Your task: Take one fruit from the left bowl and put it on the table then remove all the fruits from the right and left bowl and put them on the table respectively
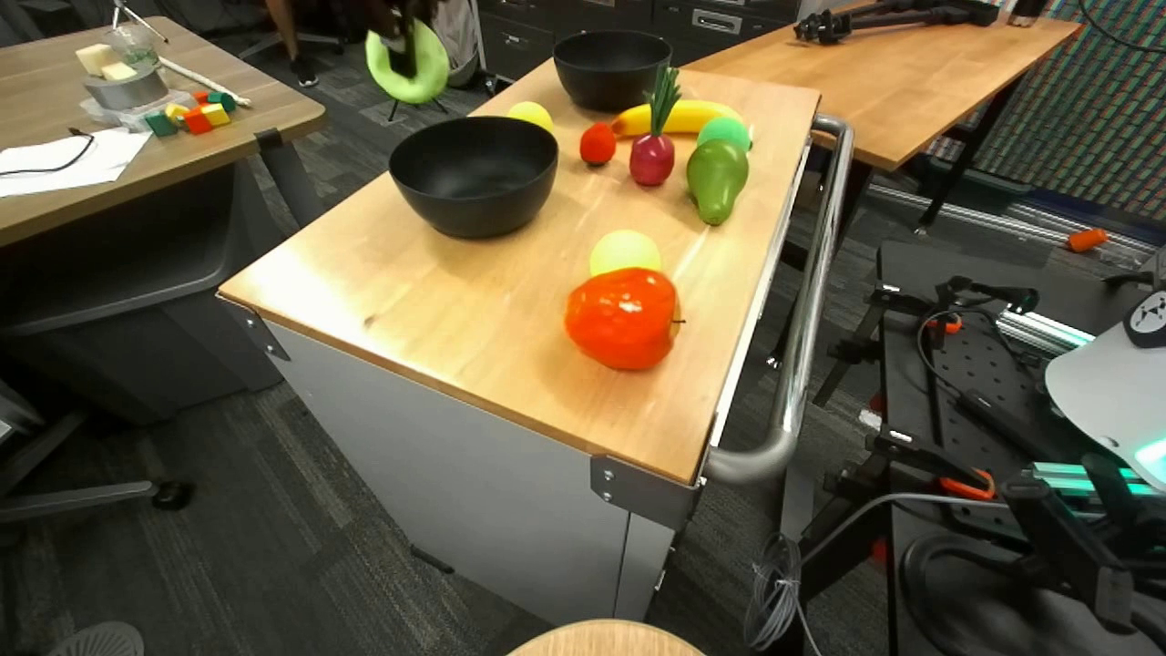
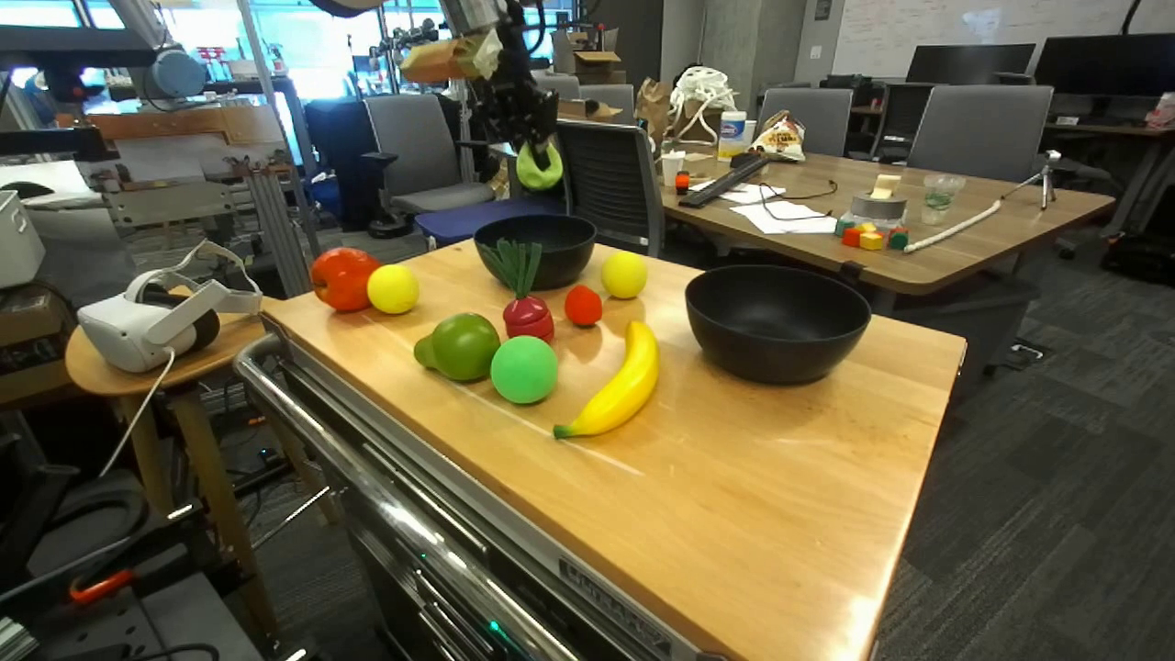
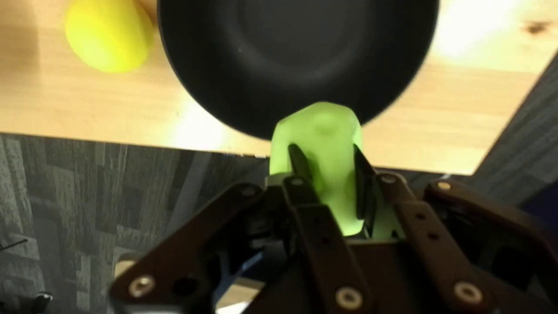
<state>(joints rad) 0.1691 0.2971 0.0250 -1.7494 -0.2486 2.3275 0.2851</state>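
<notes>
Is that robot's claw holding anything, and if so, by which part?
Yes: the gripper holds a pale green fruit, its two fingers clasping opposite sides around the middle; one end sticks out past them.

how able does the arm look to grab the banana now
Probably not yet: the gripper holds a pale green fruit that it would likely need to set down first; the banana lies uncovered on the wooden tabletop.

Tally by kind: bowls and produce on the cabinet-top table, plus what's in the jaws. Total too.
Black bowls: 2
Yellow round fruits: 2
Banana: 1
Big red fruit: 1
Small red piece: 1
Radish-like piece, green leaves: 1
Green pear-shaped fruit: 1
Green round fruit: 1
Pale green fruit, in the jaws: 1
Total: 11
</notes>
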